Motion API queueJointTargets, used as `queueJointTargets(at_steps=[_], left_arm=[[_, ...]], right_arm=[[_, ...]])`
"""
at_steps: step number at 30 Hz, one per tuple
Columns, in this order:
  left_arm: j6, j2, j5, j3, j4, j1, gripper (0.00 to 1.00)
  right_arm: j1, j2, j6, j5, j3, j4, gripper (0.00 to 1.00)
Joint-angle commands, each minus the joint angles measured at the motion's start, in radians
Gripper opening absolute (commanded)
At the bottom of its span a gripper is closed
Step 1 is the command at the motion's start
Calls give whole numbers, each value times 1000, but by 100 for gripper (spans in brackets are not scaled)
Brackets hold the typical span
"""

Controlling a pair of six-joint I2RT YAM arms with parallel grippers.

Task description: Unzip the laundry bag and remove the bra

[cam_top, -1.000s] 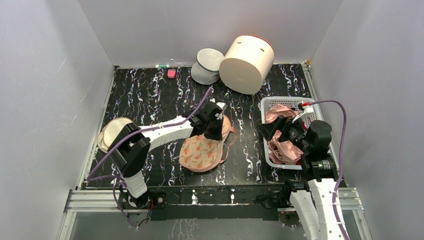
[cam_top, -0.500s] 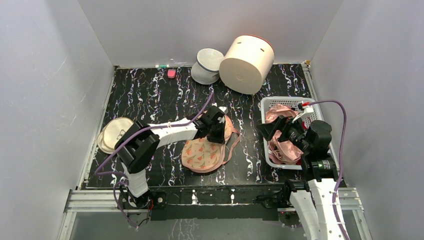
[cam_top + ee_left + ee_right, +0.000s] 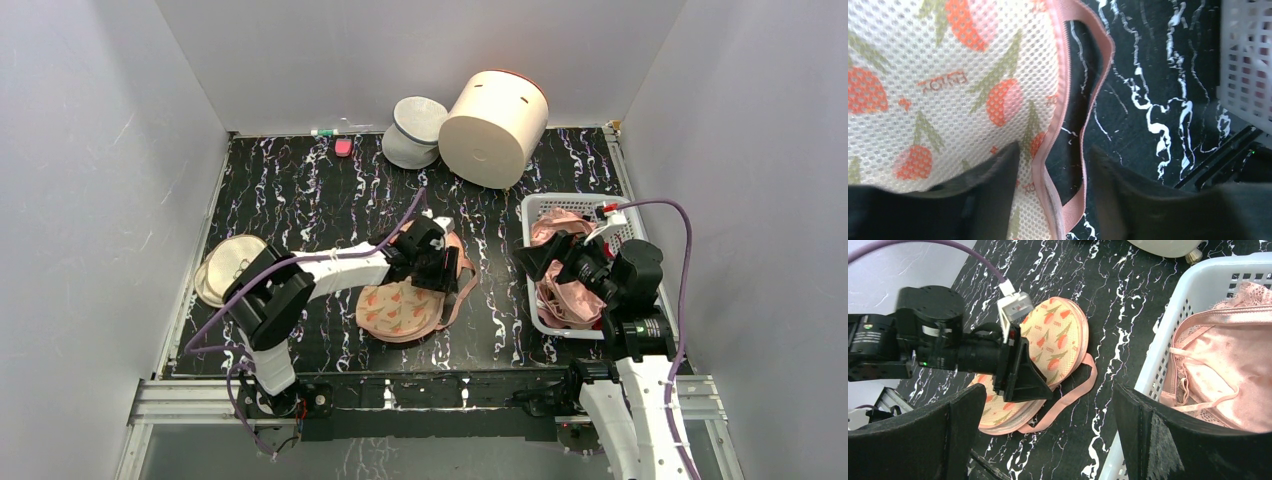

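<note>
Peach-orange and peanut-shaped, the flat fabric laundry bag (image 3: 400,308) with its small red-and-green print lies on the black, white-veined marble-look counter (image 3: 290,190), near the front edge and about midway between the two arms. Its pink strap runs along the right side and bows outward in a loose loop, with dark counter showing through the gap. The left claw (image 3: 1053,150) is down at the bag's far lobe, its two fingers standing apart with the pink edging running between them; neither finger pinches it. The shiny salmon-pink satin bra (image 3: 1218,385) lies in the white slotted plastic basket (image 3: 570,198) on the right of the counter, well apart from the bag, with a bit of pink lace showing beside it. The right claw (image 3: 541,260) hangs above the basket's left side, spread wide with nothing in it. A big cream cylinder (image 3: 493,115) lies tipped at the back of the counter.
</note>
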Motion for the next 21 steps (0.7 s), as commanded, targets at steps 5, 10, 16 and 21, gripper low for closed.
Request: queueJointTargets(at_steps=[5,10,16,21], left_arm=[[83,-236,-6,-20,62,11,79],[96,-395,10,-98,83,111,86],[106,-632,58,-173,19,353,92],[184,-789,-67,-132,-107,477,98]], right_arm=[[4,24,-9,-14,10,32,98],[4,55,-10,-10,17,29,98],[3,127,-19,1,41,9,98],[3,218,-27,37,70,-10,98]])
